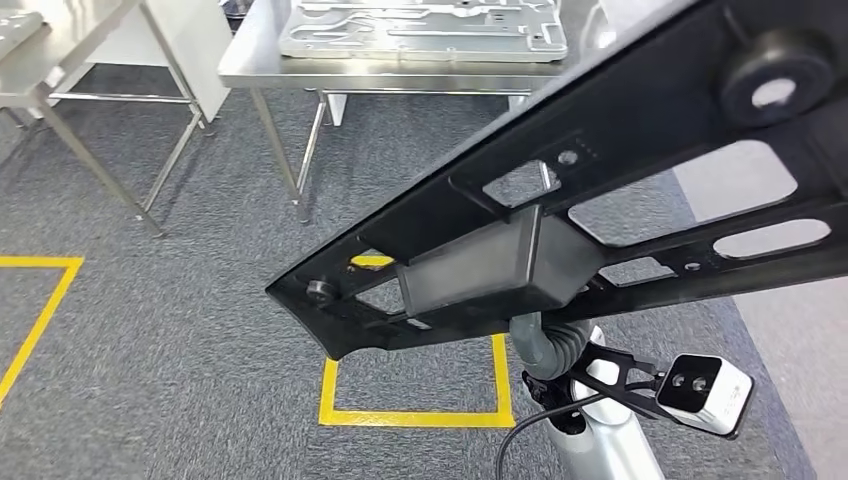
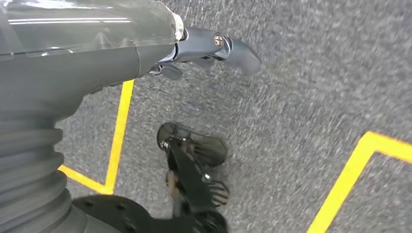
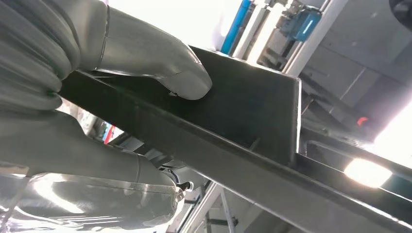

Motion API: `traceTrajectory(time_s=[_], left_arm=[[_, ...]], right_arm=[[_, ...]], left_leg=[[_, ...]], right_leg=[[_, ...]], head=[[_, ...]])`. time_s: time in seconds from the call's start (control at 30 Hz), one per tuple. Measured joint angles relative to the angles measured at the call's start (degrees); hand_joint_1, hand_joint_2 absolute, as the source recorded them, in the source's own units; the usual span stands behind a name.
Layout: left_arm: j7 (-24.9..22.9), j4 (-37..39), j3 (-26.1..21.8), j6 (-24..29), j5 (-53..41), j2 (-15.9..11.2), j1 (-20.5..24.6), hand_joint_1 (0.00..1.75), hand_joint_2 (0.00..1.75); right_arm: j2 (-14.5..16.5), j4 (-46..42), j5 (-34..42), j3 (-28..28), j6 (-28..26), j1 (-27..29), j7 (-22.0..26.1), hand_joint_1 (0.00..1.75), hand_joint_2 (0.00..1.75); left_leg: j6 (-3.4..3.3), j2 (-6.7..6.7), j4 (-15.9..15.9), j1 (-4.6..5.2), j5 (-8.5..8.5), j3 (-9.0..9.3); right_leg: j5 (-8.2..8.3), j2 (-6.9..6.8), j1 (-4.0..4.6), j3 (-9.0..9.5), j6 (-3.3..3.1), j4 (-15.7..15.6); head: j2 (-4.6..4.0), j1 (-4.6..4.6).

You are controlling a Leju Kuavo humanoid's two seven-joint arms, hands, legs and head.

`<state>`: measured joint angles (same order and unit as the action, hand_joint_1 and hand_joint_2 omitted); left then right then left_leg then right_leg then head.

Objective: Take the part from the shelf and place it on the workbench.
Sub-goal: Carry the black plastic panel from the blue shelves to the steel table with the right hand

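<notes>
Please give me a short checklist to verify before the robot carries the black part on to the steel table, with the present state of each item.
1. Right hand grips the long black perforated plastic part: ok, thumb pressed on its face.
2. Part's far end clear of the floor: ok.
3. Left hand free: ok, holds nothing over grey carpet.
4. Landing space on the steel workbench: cannot tell; a silver machined metal plate already lies there.
5. Path across the yellow floor tape: ok.

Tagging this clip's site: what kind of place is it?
Likely a factory or workshop test area: stainless steel workbench carrying a machined metal plate, yellow floor markings on grey carpet, and the right hand gripping a black frame part.
</notes>
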<state>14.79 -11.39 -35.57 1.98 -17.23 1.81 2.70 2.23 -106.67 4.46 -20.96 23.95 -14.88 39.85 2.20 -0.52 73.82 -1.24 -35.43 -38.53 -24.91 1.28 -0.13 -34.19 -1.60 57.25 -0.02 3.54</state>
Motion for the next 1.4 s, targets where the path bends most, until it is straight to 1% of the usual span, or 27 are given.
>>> traceTrajectory(time_s=[0.03, 0.07, 0.1, 0.17, 0.23, 0.33, 0.4, 0.47, 0.5, 0.53, 0.57, 0.6, 0.63, 0.7, 0.73, 0.8, 0.83, 0.87, 0.93, 1.0, 1.03, 1.07, 1.1, 1.2, 1.23, 1.33, 1.4], left_arm=[[-0.03, 0.0, -0.09, -0.25, -0.04, -0.02, -0.09, 0.0, 1.75], [-0.03, 0.0, -0.17, -0.45, -0.09, -0.02, -0.13, 0.0, 1.75], [-0.01, 0.0, -0.26, -0.61, -0.16, -0.04, -0.13, 0.0, 1.75], [0.05, 0.0, -0.43, -0.78, -0.28, -0.12, -0.03, 0.0, 1.75], [0.13, 0.0, -0.61, -0.91, -0.45, -0.17, 0.09, 0.0, 1.75], [0.21, 0.0, -0.68, -1.13, -0.76, -0.13, 0.11, 0.0, 1.75], [0.31, 0.0, -0.7, -1.21, -0.91, -0.09, 0.11, 0.0, 1.75], [0.38, 0.0, -0.72, -1.26, -1.09, -0.11, 0.01, 0.0, 1.75], [0.42, 0.0, -0.73, -1.3, -1.17, -0.12, -0.09, 0.0, 1.75], [0.45, 0.0, -0.73, -1.34, -1.25, -0.12, -0.19, 0.0, 1.75], [0.48, 0.0, -0.74, -1.38, -1.28, -0.11, -0.27, 0.0, 1.75], [0.51, 0.0, -0.74, -1.41, -1.3, -0.11, -0.3, 0.0, 1.75], [0.53, 0.01, -0.74, -1.43, -1.3, -0.1, -0.33, 0.0, 1.75], [0.62, 0.01, -0.75, -1.44, -1.3, -0.1, -0.26, 0.0, 1.75], [0.65, 0.01, -0.75, -1.44, -1.3, -0.11, -0.23, 0.0, 1.75], [0.7, 0.0, -0.76, -1.44, -1.3, -0.12, -0.08, 0.0, 1.75], [0.73, 0.0, -0.76, -1.42, -1.3, -0.13, 0.02, 0.0, 1.75], [0.74, 0.0, -0.76, -1.39, -1.31, -0.13, 0.18, 0.0, 1.75], [0.75, 0.0, -0.77, -1.23, -1.32, -0.13, 0.38, 0.0, 1.75], [0.74, 0.0, -0.82, -1.03, -1.32, -0.13, 0.22, 0.0, 1.75], [0.74, 0.0, -0.88, -0.98, -1.31, -0.14, 0.06, 0.0, 1.75], [0.75, 0.0, -0.97, -0.95, -1.31, -0.14, -0.1, 0.0, 1.75], [0.78, 0.0, -1.05, -0.93, -1.31, -0.15, -0.22, 0.0, 1.75], [0.94, 0.01, -1.3, -0.89, -1.33, -0.27, -0.58, 0.0, 1.75], [1.0, 0.01, -1.39, -0.86, -1.33, -0.35, -0.64, 0.0, 1.75], [1.21, 0.0, -1.62, -0.86, -1.36, -0.42, -0.32, 0.0, 1.75], [1.31, 0.0, -1.78, -0.91, -1.38, -0.41, -0.11, 0.0, 1.75]], right_arm=[[0.05, 0.1, -0.1, 0.18, 0.26, 0.07, 0.0, 1.75, 1.75], [0.11, 0.16, -0.22, 0.37, 0.44, 0.12, -0.01, 1.75, 1.75], [0.19, 0.19, -0.34, 0.55, 0.55, 0.14, -0.01, 1.75, 1.75], [0.39, 0.19, -0.54, 0.94, 0.54, 0.14, 0.0, 1.75, 1.75], [0.5, 0.16, -0.88, 1.22, 0.36, 0.18, 0.0, 1.75, 1.75], [0.52, -0.04, -1.25, 1.49, -0.29, 0.28, 0.01, 1.75, 1.75], [0.52, -0.16, -1.32, 1.59, -0.66, 0.24, 0.01, 1.75, 1.75], [0.51, -0.17, -1.37, 1.62, -1.04, 0.45, 0.02, 1.75, 1.75], [0.5, -0.17, -1.38, 1.63, -1.26, 0.64, 0.02, 1.75, 1.75], [0.5, -0.16, -1.38, 1.63, -1.43, 0.78, 0.02, 1.75, 1.75], [0.5, -0.16, -1.38, 1.64, -1.53, 0.86, 0.02, 1.75, 1.75], [0.5, -0.16, -1.38, 1.64, -1.56, 0.87, 0.02, 1.75, 1.75], [0.5, -0.16, -1.38, 1.64, -1.57, 0.87, 0.02, 1.75, 1.75], [0.5, -0.13, -1.43, 1.63, -1.63, 0.94, 0.01, 1.75, 1.75], [0.5, -0.14, -1.5, 1.62, -1.65, 0.99, 0.01, 1.75, 1.75], [0.56, -0.24, -1.67, 1.59, -1.71, 1.02, 0.01, 1.75, 1.75], [0.63, -0.33, -1.75, 1.57, -1.76, 1.02, 0.02, 1.75, 1.75], [0.72, -0.41, -1.83, 1.51, -1.84, 1.0, 0.03, 1.75, 1.75], [0.91, -0.49, -2.04, 1.31, -2.14, 1.06, 0.01, 1.75, 1.75], [1.04, -0.45, -2.16, 0.98, -2.45, 1.11, -0.01, 1.75, 1.75], [1.07, -0.45, -2.16, 0.84, -2.55, 1.14, -0.01, 1.75, 1.75], [1.1, -0.45, -2.14, 0.73, -2.58, 1.14, -0.01, 1.75, 1.75], [1.11, -0.45, -2.12, 0.66, -2.59, 1.14, -0.01, 1.75, 1.75], [1.11, -0.29, -2.05, 0.53, -2.58, 1.27, -0.01, 1.75, 1.75], [1.11, -0.22, -2.06, 0.5, -2.58, 1.35, -0.02, 1.75, 1.75], [1.14, -0.44, -2.09, 0.46, -2.62, 1.39, -0.02, 1.75, 1.75], [1.14, -0.67, -2.14, 0.45, -2.64, 1.28, -0.01, 1.75, 1.75]], left_leg=[[-0.07, 0.04, 0.17, 0.0, 0.92, -0.46], [-0.22, 0.06, -1.96, 0.01, 2.85, 0.19], [-0.49, 0.16, -5.85, 0.01, 5.32, 1.78], [-1.22, 0.56, -13.16, 0.21, 8.04, 5.1], [-1.97, 0.82, -15.85, 0.47, 7.9, 6.29], [-2.97, 0.68, -16.49, 0.31, 7.69, 7.28], [-3.43, 0.52, -16.6, 0.15, 7.23, 8.27], [-3.53, 0.34, -16.6, 0.15, 6.43, 9.11], [-3.47, 0.27, -16.6, 0.14, 5.93, 9.66], [-3.38, 0.21, -16.6, 0.12, 5.36, 10.34], [-3.27, 0.19, -16.6, 0.08, 4.72, 11.17], [-3.12, 0.15, -16.61, 0.04, 3.99, 12.13], [-2.92, 0.11, -16.64, 0.03, 3.23, 12.97], [-2.26, 0.0, -16.98, 0.1, 1.85, 14.29], [-1.83, -0.13, -17.24, 0.18, 1.52, 14.94], [-1.03, -0.34, -17.25, 0.24, 1.73, 15.92], [-0.82, -0.33, -16.08, 0.19, 2.3, 15.95], [-0.69, -0.25, -13.78, 0.11, 2.84, 14.87], [-0.56, -0.06, -6.7, 0.04, 2.02, 10.39], [-0.5, -0.01, -1.4, 0.14, -2.18, 5.28], [-0.55, 0.0, -0.85, 0.21, -4.28, 3.56], [-0.71, 0.01, -1.84, 0.29, -5.06, 2.51], [-1.02, 0.04, -4.13, 0.4, -3.81, 1.97], [-2.33, 0.44, -12.03, 1.09, 7.83, 1.48], [-2.65, 0.57, -13.02, 1.32, 10.27, 1.46], [-3.27, 0.64, -13.8, 1.21, 10.72, 2.27], [-3.77, 0.63, -14.86, 0.78, 10.51, 3.4]], right_leg=[[-0.19, 0.54, 0.07, 0.14, -0.02, 0.05], [-0.45, 0.99, 0.13, 0.37, 0.01, 0.12], [-0.78, 1.33, 0.17, 0.69, 0.11, 0.21], [-1.4, 1.74, 0.4, 1.21, 0.54, 0.44], [-1.63, 1.93, 0.5, 1.38, 1.21, 0.66], [-1.84, 1.37, 0.37, 1.2, 2.21, 2.18], [-3.61, 0.18, 0.18, -1.18, 2.89, 6.66], [-6.08, -0.55, -0.1, -6.0, 3.37, 13.9], [-6.79, -0.69, -0.29, -8.17, 3.51, 16.44], [-6.7, -0.78, -0.44, -9.48, 3.55, 17.15], [-5.64, -0.89, -0.55, -9.76, 3.57, 15.84], [-3.39, -1.07, -0.61, -9.13, 3.52, 12.65], [-0.2, -1.41, -0.59, -8.24, 3.3, 8.71], [3.53, -1.96, -0.17, -6.98, 2.64, 3.43], [3.93, -1.95, 0.04, -6.74, 2.22, 2.49], [2.74, -1.44, 0.07, -5.69, 1.39, 2.17], [2.28, -1.19, -0.04, -4.8, 1.0, 1.8], [1.74, -1.09, -0.1, -3.84, 0.61, 1.56], [0.59, -0.95, 0.0, -2.03, 0.05, 1.23], [-0.81, -0.65, 0.17, -0.3, -0.24, 1.16], [-1.59, -0.39, 0.29, 0.72, -0.31, 1.16], [-2.41, -0.16, 0.43, 1.87, -0.34, 1.16], [-3.28, 0.01, 0.6, 3.1, -0.36, 1.16], [-5.7, 0.4, 0.97, 5.68, -0.1, 1.31], [-6.28, 0.58, 0.98, 5.96, 0.17, 1.36], [-7.43, 0.58, 1.05, 6.65, 1.23, 1.15], [-8.92, -0.06, 0.97, 5.53, 1.99, 3.91]], head=[[0.0, 0.0], [0.0, 0.0], [0.0, 0.0], [0.0, 0.0], [0.0, 0.0], [0.0, 0.0], [0.0, 0.0], [0.0, -0.01], [0.0, -0.01], [0.0, -0.01], [0.0, 0.0], [0.0, -0.01], [0.0, -0.01], [0.0, 0.0], [0.0, 0.0], [0.0, -0.02], [0.0, -0.02], [0.0, -0.02], [0.0, -0.01], [0.0, 0.0], [0.0, 0.0], [0.0, 0.0], [0.0, 0.0], [0.0, -0.01], [0.0, 0.0], [0.0, 0.01], [0.0, -0.01]])
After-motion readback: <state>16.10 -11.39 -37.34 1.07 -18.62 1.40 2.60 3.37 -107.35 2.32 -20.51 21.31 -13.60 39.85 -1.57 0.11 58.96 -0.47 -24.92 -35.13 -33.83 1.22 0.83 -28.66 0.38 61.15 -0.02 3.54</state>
